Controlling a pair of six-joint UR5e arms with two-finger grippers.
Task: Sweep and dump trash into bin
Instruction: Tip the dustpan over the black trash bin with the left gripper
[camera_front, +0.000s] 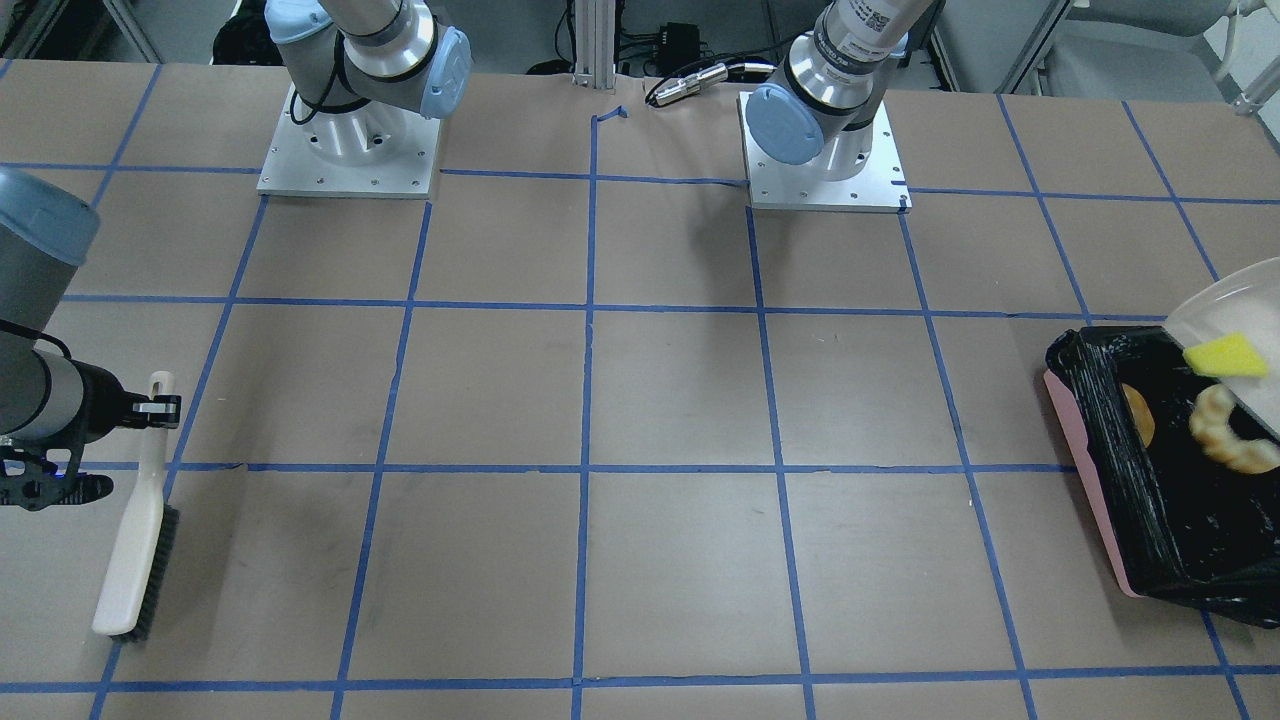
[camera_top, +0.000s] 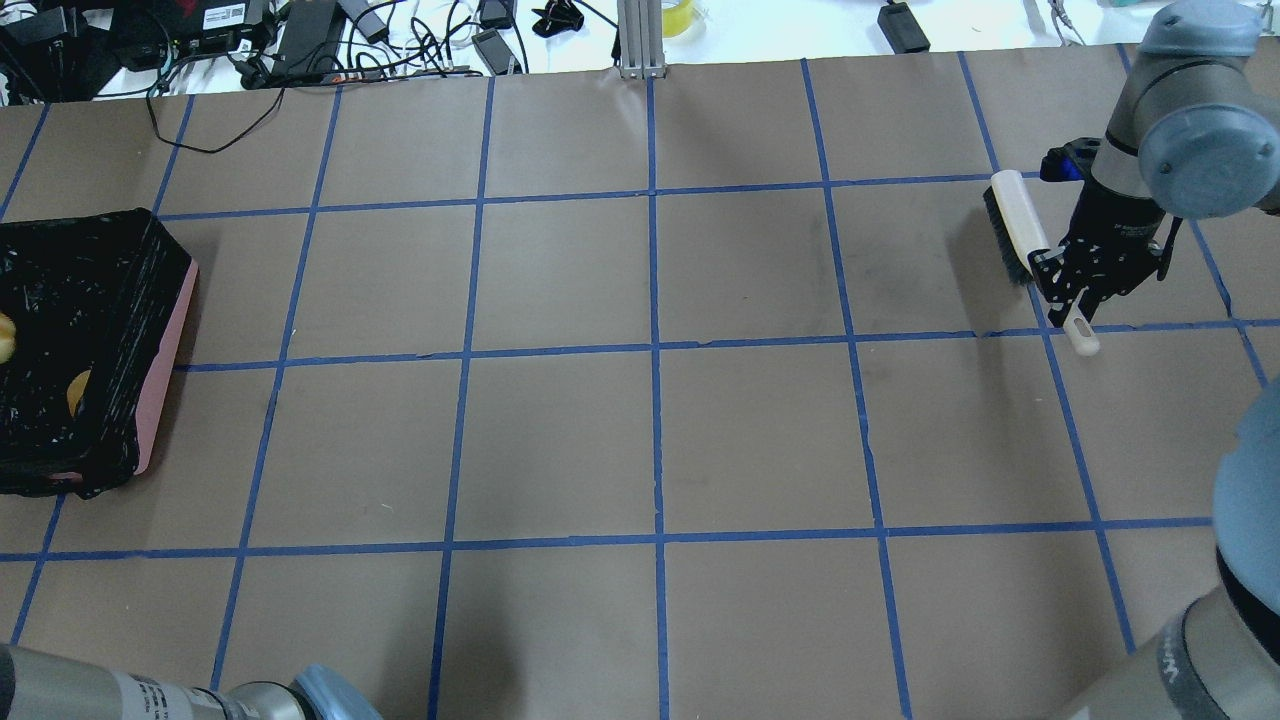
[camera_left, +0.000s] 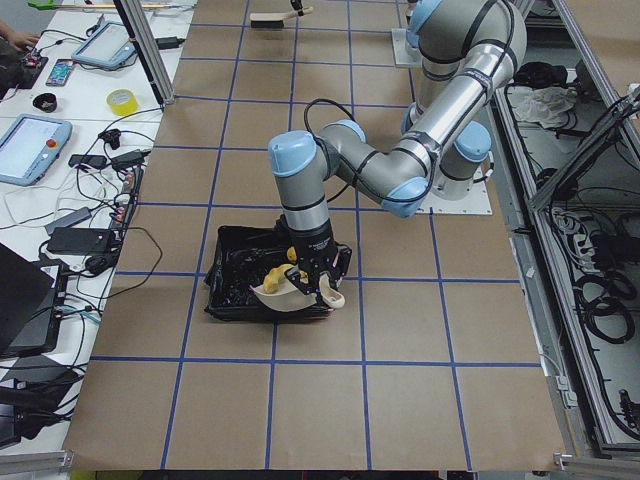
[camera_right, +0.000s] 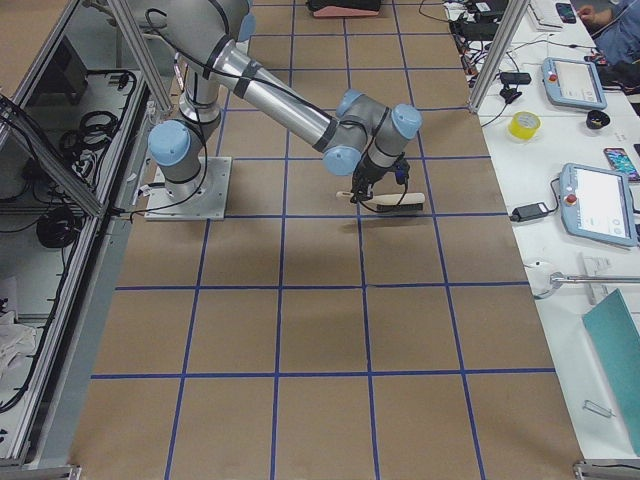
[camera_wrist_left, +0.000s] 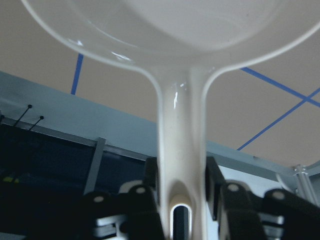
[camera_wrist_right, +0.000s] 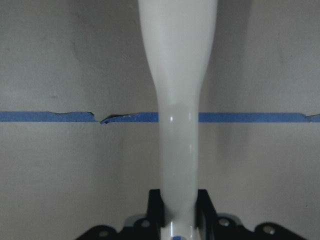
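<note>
I'm clamping my left claw (camera_wrist_left: 181, 175) on the tilted dustpan (camera_front: 1212, 308) over the bin (camera_top: 168, 335) at 10 o'clock, sponge (camera_front: 1225, 355) on its lip, croissant (camera_front: 1226, 436) and roll (camera_front: 1139, 415) inside, right claw (camera_wrist_right: 178, 200) gripping the brush (camera_front: 134, 545) at 2 o'clock.

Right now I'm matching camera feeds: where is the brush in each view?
Front-facing: brush lower left.
Overhead: upper right.
Exterior left: top edge, far.
Exterior right: centre.
Left wrist: absent.
Right wrist: handle, centre.
Landmark: right gripper on its handle.
</note>
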